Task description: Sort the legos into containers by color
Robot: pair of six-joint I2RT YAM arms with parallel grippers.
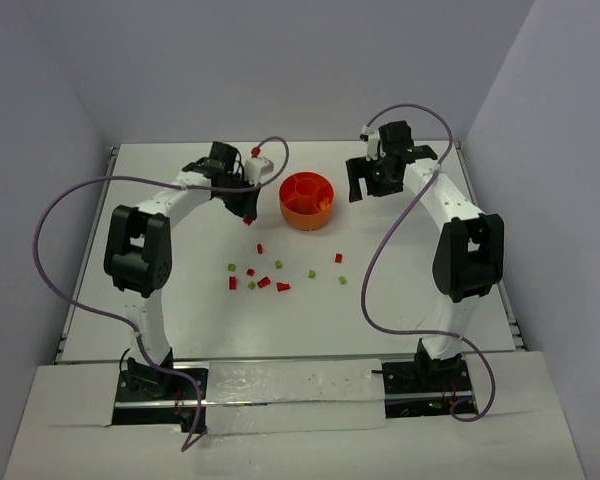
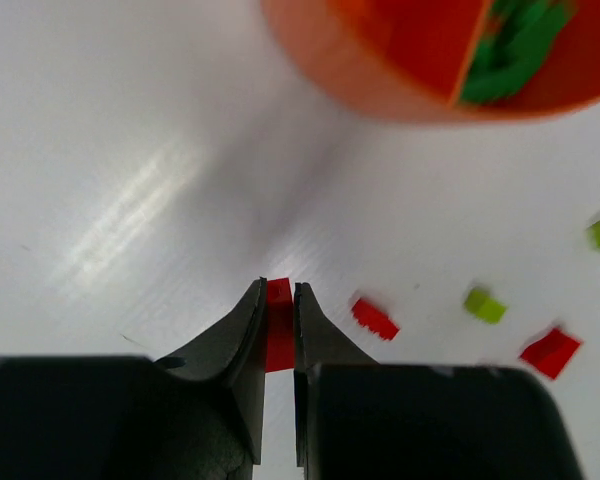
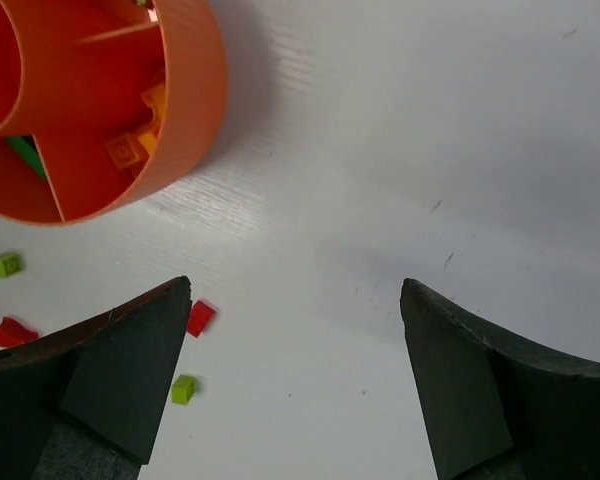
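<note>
My left gripper (image 1: 248, 214) (image 2: 278, 290) is shut on a small red lego (image 2: 278, 335) just above the table, left of the orange bowl (image 1: 293, 212) (image 2: 350, 70). Its compartments hold green legos (image 2: 510, 50) and orange legos (image 3: 130, 150). My right gripper (image 1: 368, 190) (image 3: 295, 290) hangs open to the right of the bowl (image 3: 185, 90) with nothing between its fingers. Several loose red legos (image 1: 264, 282) (image 2: 374, 317) and green legos (image 1: 278, 264) (image 2: 484, 304) lie scattered on the table in front of the bowl.
A red brick (image 3: 200, 317) and a green one (image 3: 183, 388) lie by the right gripper's left finger. Purple cables loop from both arms over the white table (image 1: 160, 250). Grey walls enclose the table on three sides.
</note>
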